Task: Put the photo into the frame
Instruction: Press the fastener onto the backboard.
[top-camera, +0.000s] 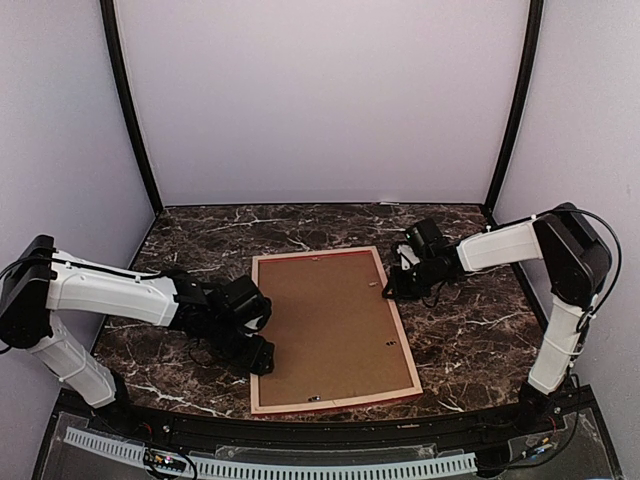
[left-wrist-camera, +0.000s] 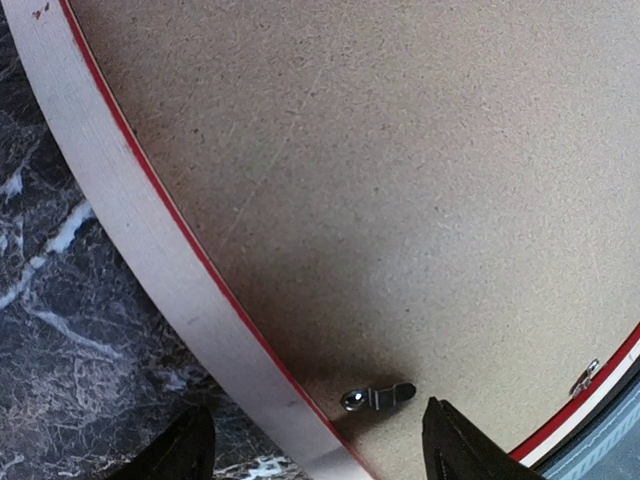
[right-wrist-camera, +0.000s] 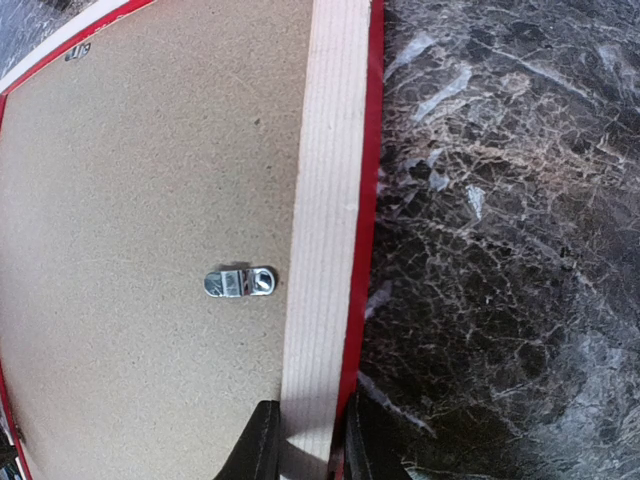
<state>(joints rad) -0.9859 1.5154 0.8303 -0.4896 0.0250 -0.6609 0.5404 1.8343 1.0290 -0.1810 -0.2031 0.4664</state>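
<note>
The frame lies face down on the dark marble table, pale wood back upward and red showing along its edges. A brown backing board fills it, so the photo is hidden. My left gripper is open over the frame's left rail near the front corner. One finger is outside the rail and the other is over the board, beside a small metal turn clip. My right gripper is shut on the frame's right rail, close to another clip.
Grey enclosure walls with black corner posts stand behind and at both sides. A white slotted cable track runs along the near edge. Bare marble lies right of the frame, and more behind it.
</note>
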